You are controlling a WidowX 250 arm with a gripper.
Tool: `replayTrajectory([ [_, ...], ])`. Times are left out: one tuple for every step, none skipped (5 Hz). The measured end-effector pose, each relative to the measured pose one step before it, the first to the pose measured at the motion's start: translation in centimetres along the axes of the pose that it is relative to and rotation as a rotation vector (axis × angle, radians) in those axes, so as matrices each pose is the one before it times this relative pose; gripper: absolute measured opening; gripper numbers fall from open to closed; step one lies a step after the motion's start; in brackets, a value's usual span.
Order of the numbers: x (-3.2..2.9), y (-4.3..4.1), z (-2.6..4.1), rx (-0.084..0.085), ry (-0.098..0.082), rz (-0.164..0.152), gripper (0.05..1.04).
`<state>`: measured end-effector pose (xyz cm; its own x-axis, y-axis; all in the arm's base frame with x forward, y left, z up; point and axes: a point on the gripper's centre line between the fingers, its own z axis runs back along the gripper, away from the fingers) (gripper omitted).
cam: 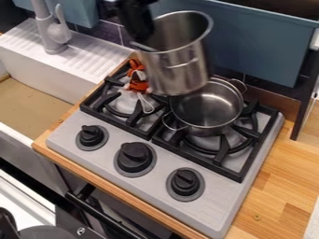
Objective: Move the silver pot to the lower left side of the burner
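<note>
Holding the silver pot [177,70] up over the back of the stove [100,130].
My pincer [143,38] is closed on that tall pot at the left part of its rim, mouth upward, and I have it above the stove, around the middle of its back edge. A wider, shallower pot [205,109] sits on the stove's right burner, a small orange-and-white figure [137,83] lies over its left burner, and wooden tabletop [283,179] shows to the stove's right.

Stove [215,214] (metal, perhaps) on wooden counter [283,186]
</note>
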<state>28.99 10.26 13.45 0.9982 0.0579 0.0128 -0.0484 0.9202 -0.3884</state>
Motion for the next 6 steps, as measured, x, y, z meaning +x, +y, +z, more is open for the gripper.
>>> replayTrajectory([
  [-0.817, 2.028, 1.643, 0.0355, 0.0029, -0.0438, 0.053],
  [-1.030, 1.656, 0.917, 0.0051, 0.0144, -0.0292, 0.053],
  [-1.054, 1.879, -0.225, 0.0107, 0.0229, -0.0429, 0.053],
  [-0.853, 1.665, -0.504, 0.0451, -0.0073, -0.0337, 0.053],
  [-0.248, 0.896, -1.566, 0.0240, 0.0094, -0.0018, 0.053],
  [-0.194, 0.171, -1.393, 0.0138, -0.0058, 0.0066, 0.053],
])
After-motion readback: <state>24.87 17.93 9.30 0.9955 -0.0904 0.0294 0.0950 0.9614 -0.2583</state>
